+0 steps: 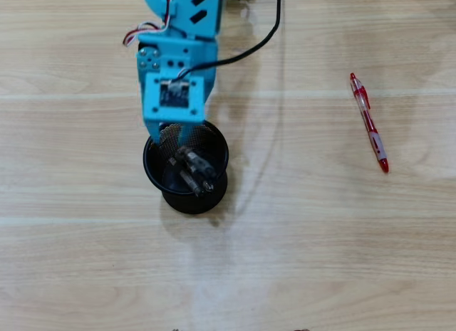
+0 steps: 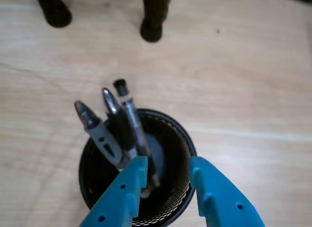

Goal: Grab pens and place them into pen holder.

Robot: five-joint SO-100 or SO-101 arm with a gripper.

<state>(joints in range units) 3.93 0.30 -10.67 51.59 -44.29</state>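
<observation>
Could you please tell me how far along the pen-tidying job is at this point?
Three pens already stand leaning in the round black wire-mesh pen holder, as the wrist view shows. The blue claw hangs open over the holder's mouth with nothing between its fingers, so nothing is in hand. One item is left: the red and clear pen lying on the wooden table, well to the right of the holder in the overhead view.

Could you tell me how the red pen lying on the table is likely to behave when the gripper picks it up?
The red pen looks slim and rigid, so probably light and stiff. Its round barrel may roll if nudged, though a clip could check that.
</observation>
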